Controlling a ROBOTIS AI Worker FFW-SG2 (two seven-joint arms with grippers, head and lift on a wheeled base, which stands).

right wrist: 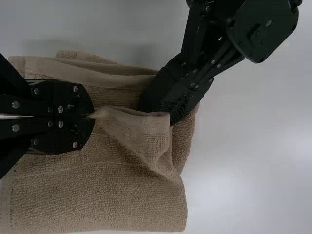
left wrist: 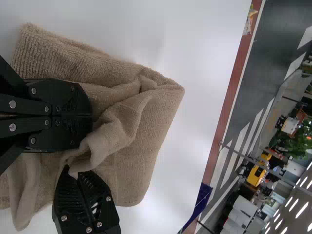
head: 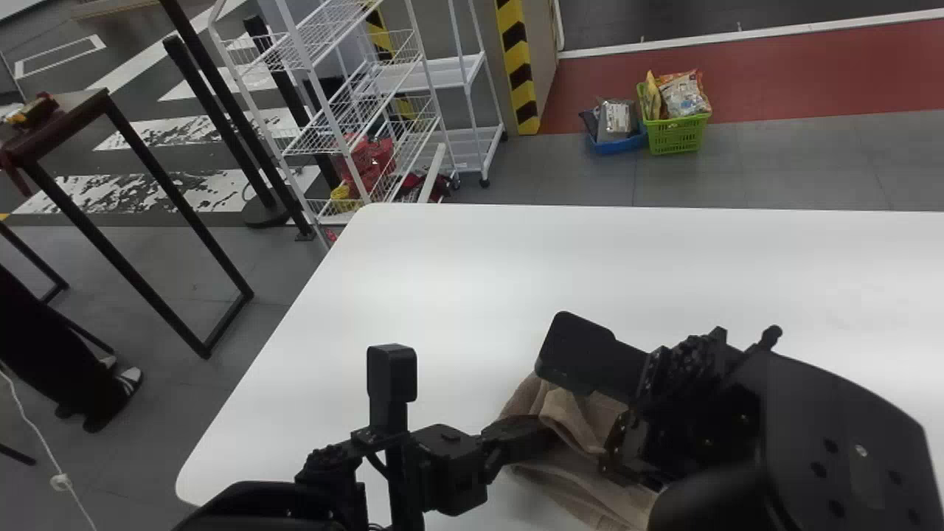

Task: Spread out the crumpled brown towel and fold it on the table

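Both Tools at Work on a Folded, Rumpled Brown Towel

The brown towel (head: 582, 420) lies on the white tabletop (head: 413, 295), in the part nearer the robot, beneath the two arms. It is partly folded over in layers, with a loose, wrinkled flap running across its upper side and bare tabletop around its outer edges.

The right tool (head: 623, 457) has its fingers together, clamped on an edge of that flap; in the right wrist view the cloth stretches from the fingertips toward the other tool. The left tool (head: 546, 435) also has its fingers together, their tips against the towel beside the raised flap. Whether any cloth is caught between them cannot be told. The two tools are near each other but apart, both over the towel.

Past the tabletop, on the floor, a green basket (head: 677, 136) holding packages stands just beside a blue basket (head: 618, 146). Farther left are a white wire rack (head: 324, 110) and a post with yellow and black stripes (head: 518, 66). A dark-framed table (head: 63, 125) stands well apart at the left, with small items on top.
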